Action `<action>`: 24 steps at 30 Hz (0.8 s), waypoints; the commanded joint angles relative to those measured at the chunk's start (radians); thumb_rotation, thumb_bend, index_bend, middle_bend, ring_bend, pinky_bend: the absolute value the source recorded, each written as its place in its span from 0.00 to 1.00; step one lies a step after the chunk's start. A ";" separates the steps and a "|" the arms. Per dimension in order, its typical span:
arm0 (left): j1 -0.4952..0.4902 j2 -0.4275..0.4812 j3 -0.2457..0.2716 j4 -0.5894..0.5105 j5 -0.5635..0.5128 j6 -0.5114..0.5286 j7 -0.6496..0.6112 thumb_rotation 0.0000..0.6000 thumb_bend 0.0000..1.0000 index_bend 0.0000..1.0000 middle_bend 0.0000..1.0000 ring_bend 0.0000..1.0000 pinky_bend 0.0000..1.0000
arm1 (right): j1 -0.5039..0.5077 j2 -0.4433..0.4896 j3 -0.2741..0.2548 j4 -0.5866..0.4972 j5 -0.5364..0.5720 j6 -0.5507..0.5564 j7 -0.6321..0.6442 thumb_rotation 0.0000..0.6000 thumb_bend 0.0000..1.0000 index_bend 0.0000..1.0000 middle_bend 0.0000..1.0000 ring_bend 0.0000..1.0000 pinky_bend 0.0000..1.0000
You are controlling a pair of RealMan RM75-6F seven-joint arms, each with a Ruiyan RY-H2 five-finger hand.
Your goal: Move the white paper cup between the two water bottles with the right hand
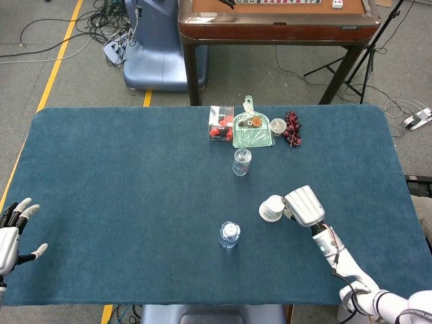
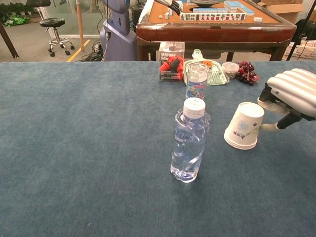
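Observation:
The white paper cup [image 1: 272, 208] [image 2: 242, 126] stands upside down on the blue table, to the right of the line between the two bottles. The near water bottle [image 1: 229, 234] [image 2: 189, 140] is upright in front; the far water bottle [image 1: 241, 161] [image 2: 196, 80] is upright behind it. My right hand [image 1: 302, 206] [image 2: 291, 94] is against the cup's right side. Its fingers are beside the cup's top edge and its thumb [image 2: 270, 127] touches the cup's side, without a closed grip. My left hand [image 1: 13, 229] hovers with its fingers spread at the table's left front edge.
At the table's far edge sit a clear box with red items [image 1: 221, 123] [image 2: 171, 62], a green dustpan-like tray [image 1: 252, 130], a small lidded tub [image 1: 277, 126] and dark red grapes [image 1: 292, 127] [image 2: 247, 72]. A brown mahjong table [image 1: 277, 23] stands beyond.

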 commanded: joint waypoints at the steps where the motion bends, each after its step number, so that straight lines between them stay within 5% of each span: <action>1: 0.000 0.000 0.000 0.000 0.000 -0.001 0.000 1.00 0.20 0.16 0.00 0.00 0.20 | 0.010 -0.009 0.002 0.010 -0.002 -0.001 0.003 1.00 0.00 1.00 1.00 1.00 1.00; 24: 0.000 0.002 -0.005 0.003 -0.022 -0.013 0.008 1.00 0.20 0.16 0.00 0.00 0.20 | 0.144 -0.101 0.032 0.038 0.005 -0.083 -0.047 1.00 0.00 1.00 1.00 1.00 1.00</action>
